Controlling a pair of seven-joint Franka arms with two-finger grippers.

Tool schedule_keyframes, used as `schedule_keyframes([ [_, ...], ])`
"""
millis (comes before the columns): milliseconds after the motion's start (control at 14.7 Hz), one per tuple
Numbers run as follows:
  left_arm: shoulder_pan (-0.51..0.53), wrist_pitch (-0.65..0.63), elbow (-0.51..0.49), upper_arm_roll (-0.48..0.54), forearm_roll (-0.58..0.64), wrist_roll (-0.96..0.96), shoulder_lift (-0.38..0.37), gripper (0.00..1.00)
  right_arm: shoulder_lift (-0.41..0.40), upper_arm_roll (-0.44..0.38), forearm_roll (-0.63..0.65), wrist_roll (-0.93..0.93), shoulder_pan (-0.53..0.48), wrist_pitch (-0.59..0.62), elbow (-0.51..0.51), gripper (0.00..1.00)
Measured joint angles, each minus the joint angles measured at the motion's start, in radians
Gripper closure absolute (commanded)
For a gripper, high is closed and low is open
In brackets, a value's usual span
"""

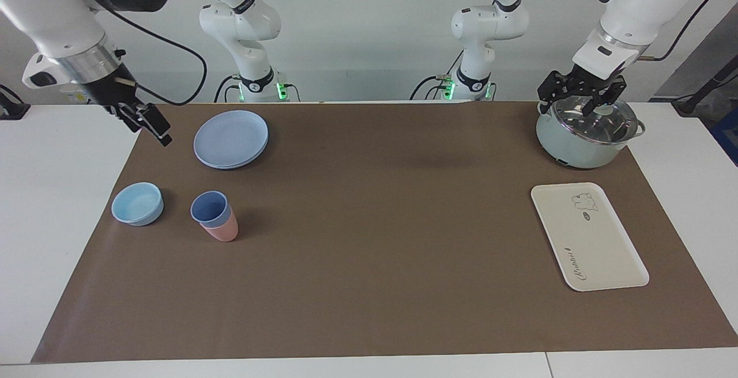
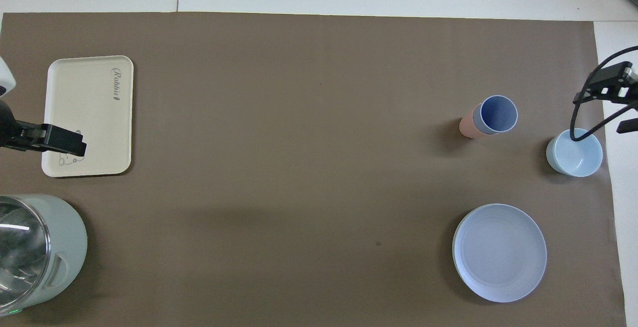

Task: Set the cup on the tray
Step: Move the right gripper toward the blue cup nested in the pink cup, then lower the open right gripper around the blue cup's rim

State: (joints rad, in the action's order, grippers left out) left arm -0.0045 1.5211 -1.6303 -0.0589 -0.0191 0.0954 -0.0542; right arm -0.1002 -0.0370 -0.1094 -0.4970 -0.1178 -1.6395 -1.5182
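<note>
Lying bare at the lower right of the facing view, the tray [image 1: 588, 237] awaits the cup [image 1: 209, 207], nested in a pink cup [image 1: 223, 229] at centre left. Nothing is done. Both the left gripper [image 1: 581, 94] over the pot [image 1: 582, 136] and the right gripper [image 1: 151, 124] at upper left are spread.

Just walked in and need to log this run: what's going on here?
Nothing is being handled yet. The blue cup sits nested in a pink cup beside the light-blue bowl, toward the right arm's end of the table. The tray lies bare at the left arm's end. The right gripper hangs near the bowl; the left gripper hangs over the lidded pot.
</note>
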Motion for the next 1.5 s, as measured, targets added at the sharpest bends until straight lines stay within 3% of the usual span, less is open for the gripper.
schedule_keyframes([
  [884, 0.000, 0.000, 0.000, 0.000, 0.000, 0.000, 0.000, 0.00, -0.318, -0.003, -0.426, -0.306, -0.173, -0.132, 0.011, 0.09],
  [1156, 0.000, 0.000, 0.000, 0.000, 0.000, 0.000, 0.000, 0.00, -0.420, -0.002, -0.464, -0.331, -0.199, -0.147, 0.023, 0.08],
  [1496, 0.000, 0.000, 0.000, 0.000, 0.000, 0.000, 0.000, 0.00, -0.480, 0.013, -0.469, -0.332, -0.198, -0.137, 0.029, 0.08],
])
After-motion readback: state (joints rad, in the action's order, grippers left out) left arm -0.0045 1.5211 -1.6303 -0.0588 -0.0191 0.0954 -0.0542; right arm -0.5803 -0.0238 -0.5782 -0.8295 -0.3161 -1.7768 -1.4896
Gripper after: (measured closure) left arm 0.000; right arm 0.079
